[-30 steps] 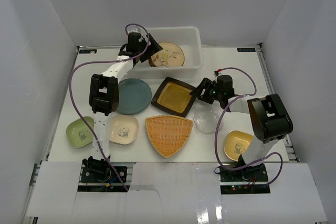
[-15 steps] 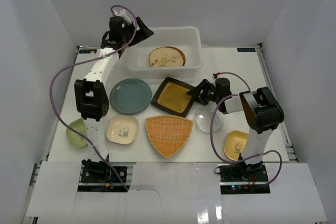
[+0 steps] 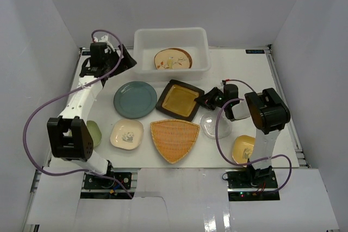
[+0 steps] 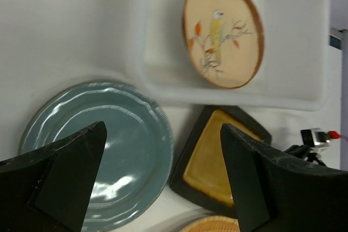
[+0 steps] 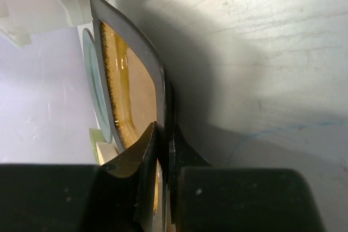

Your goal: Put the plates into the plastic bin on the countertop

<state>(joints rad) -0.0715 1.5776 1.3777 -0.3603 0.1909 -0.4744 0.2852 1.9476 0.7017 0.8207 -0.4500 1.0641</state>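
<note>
grip on the rim: the right gripper (image 3: 209, 100) is pressed together on the right-hand edge of the black-amber square plate (image 3: 179, 100). the plate lies near the middle of the countertop (image 3: 244, 74), just in front of the plastic bin (image 3: 142, 68) at the far edge. the wrist view shows the two fingers pinching only the thin raised lip, one on each face. the tan bird plate (image 3: 172, 58) already lies flat inside the bin. the left gripper (image 4: 163, 125) hangs spread wide and empty over the far left of the countertop, above the round teal plate (image 3: 135, 99).

the hold looks shallow, so the lift should probably be slow, with the plate kept near level; a square dish held by one edge could pivot or slip. its near corner lies close to the orange woven fan plate (image 3: 174, 138), and the clear glass plate (image 3: 213, 125) lies just beside the gripper. a straight upward start therefore seems safest. from there the plate would be carried over the bin's near wall, lowered onto the bird plate and let go low.
</note>
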